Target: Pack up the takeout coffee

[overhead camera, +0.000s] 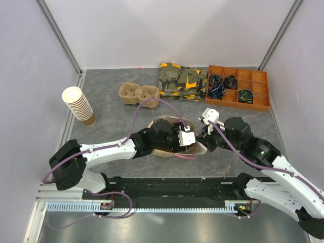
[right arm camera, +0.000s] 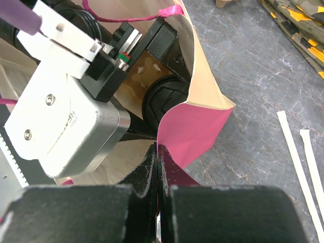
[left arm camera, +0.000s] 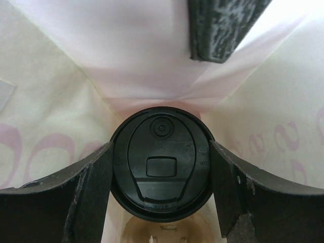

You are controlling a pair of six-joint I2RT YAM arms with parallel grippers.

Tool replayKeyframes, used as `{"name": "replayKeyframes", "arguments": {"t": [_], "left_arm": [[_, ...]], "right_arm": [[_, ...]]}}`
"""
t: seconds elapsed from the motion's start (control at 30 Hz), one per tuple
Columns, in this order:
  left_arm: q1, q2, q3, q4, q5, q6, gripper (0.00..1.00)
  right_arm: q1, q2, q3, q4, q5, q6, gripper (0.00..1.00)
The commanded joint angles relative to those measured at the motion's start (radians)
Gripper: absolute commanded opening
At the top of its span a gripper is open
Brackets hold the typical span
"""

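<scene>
Takeout coffee (left arm camera: 161, 162) — black-lidded, inside pink paper bag (right arm camera: 195, 126), left claw (left arm camera: 161, 174) grasping it at the lid, right claw (right arm camera: 158, 167) clenched on bag's mouth edge — bag on grey surface (right arm camera: 263, 76).

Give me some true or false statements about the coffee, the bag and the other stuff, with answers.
1. The coffee cup wears a black lid. True.
2. The coffee cup stands on the bare table. False: it is inside the bag, between the left jaws.
3. The right jaws are wide open. False: they are shut on the bag's edge.
4. The stack of paper cups stands at the left of the table. True.
5. The orange tray is empty. False: some compartments hold dark items.
</scene>
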State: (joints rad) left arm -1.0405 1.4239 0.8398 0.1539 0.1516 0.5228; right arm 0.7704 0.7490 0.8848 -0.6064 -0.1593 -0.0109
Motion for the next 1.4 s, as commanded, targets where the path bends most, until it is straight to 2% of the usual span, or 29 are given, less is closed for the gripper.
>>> {"name": "replayKeyframes", "arguments": {"t": [0.0, 0.2, 0.4, 0.8, 1.37], "left_arm": [[0.039, 0.026, -0.010, -0.085, 0.009, 0.011, 0.34], [0.043, -0.060, 0.005, -0.024, 0.104, -0.032, 0.33], [0.043, -0.063, -0.030, 0.045, 0.115, -0.053, 0.33], [0.091, 0.036, -0.019, -0.050, 0.085, -0.055, 0.31], [0.148, 0.099, -0.011, -0.137, 0.128, -0.012, 0.27]], "right_arm": [[0.009, 0.015, 0.036, -0.030, -0.002, 0.038, 0.00], [0.007, 0.027, 0.036, -0.024, 0.001, 0.046, 0.00], [0.007, 0.035, 0.039, -0.021, -0.002, 0.052, 0.00], [0.007, 0.064, 0.079, -0.044, 0.009, 0.077, 0.00], [0.007, 0.096, 0.111, -0.061, 0.038, 0.086, 0.00]]}}
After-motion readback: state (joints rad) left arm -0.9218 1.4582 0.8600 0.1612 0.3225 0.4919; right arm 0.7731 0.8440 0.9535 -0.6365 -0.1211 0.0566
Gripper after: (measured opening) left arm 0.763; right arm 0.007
